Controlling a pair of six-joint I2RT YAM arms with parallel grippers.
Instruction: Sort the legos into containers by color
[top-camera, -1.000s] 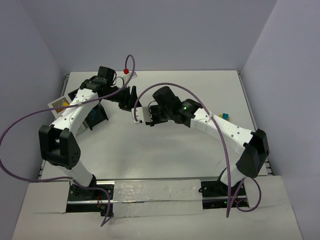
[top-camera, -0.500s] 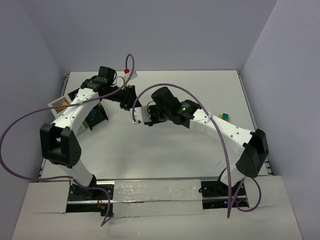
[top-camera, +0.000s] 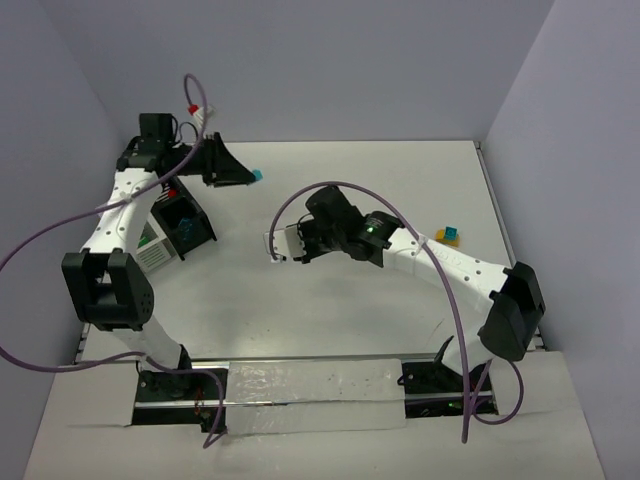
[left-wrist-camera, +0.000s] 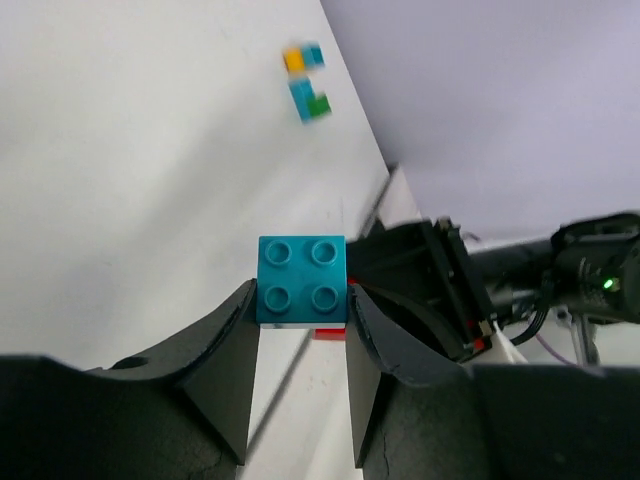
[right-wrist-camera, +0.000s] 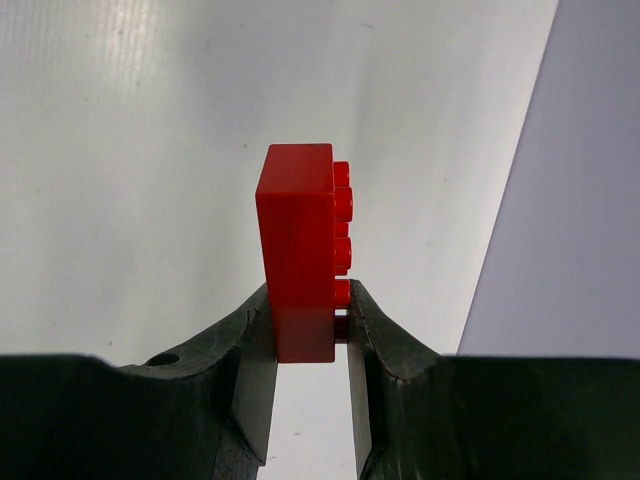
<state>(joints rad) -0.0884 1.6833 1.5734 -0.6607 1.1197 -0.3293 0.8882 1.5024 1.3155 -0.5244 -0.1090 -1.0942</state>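
While both arms hang over the table (top-camera: 330, 300), each one grips a brick:
Left gripper (left-wrist-camera: 300, 300): clamped on a teal lego (left-wrist-camera: 301, 279), studs facing the wrist camera, at the far-left corner, near the containers (top-camera: 155, 250).
Right gripper (right-wrist-camera: 308, 322): pinching a red lego (right-wrist-camera: 296, 240) standing on end, studs pointing sideways, over mid-table.
Loose legos (top-camera: 449, 235): small cluster lying far right, well apart from the containers.

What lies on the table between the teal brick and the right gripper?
Nothing: the top view shows bare table between the teal brick and the right gripper.
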